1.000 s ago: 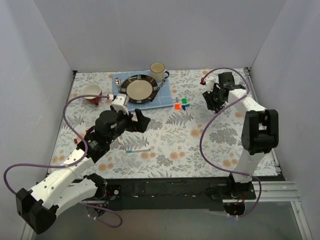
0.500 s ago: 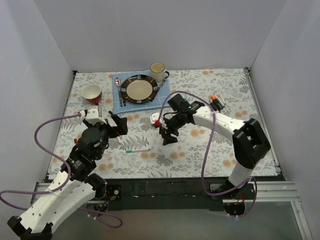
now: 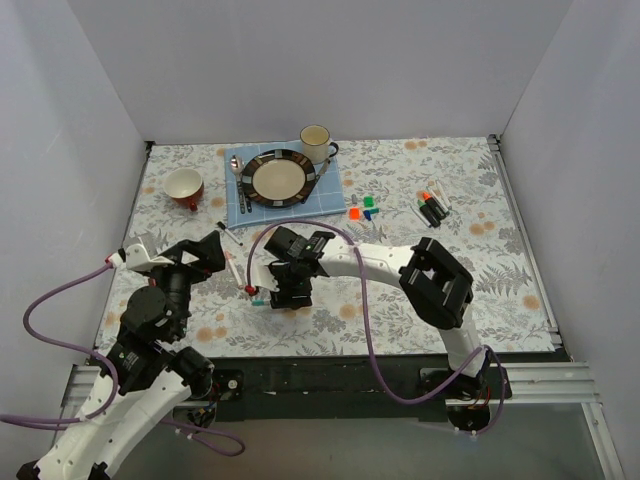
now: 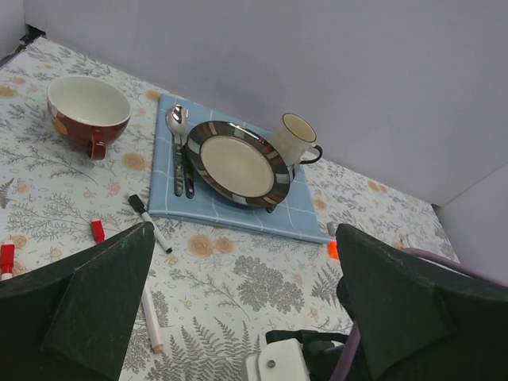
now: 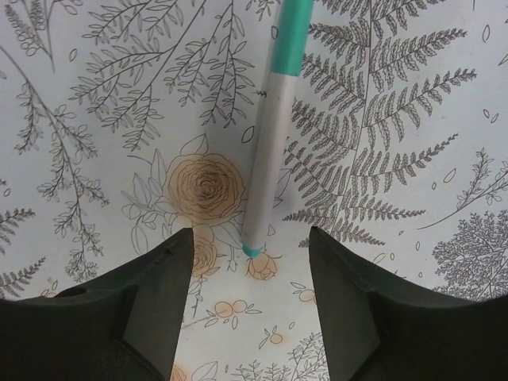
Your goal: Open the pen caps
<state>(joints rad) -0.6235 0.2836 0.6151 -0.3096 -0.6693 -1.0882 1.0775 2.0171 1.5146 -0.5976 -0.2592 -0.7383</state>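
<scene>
A white-barrelled pen with a teal cap lies on the floral cloth. My right gripper is open just above it, a finger on each side of the pen's teal rear end. From above, the right gripper covers most of this pen. My left gripper is open and empty, raised at the left. A pink-tipped pen, a black-tipped pen and a loose red cap lie ahead of it. Orange, green and blue caps lie mid-table.
A blue mat holds a striped plate and cutlery. A cream mug stands behind it and a red bowl to its left. Several more pens lie at the right. White walls close in three sides.
My right arm has swung from the far right across the table to the teal pen at centre-left. My left arm has drawn back to the left.
</scene>
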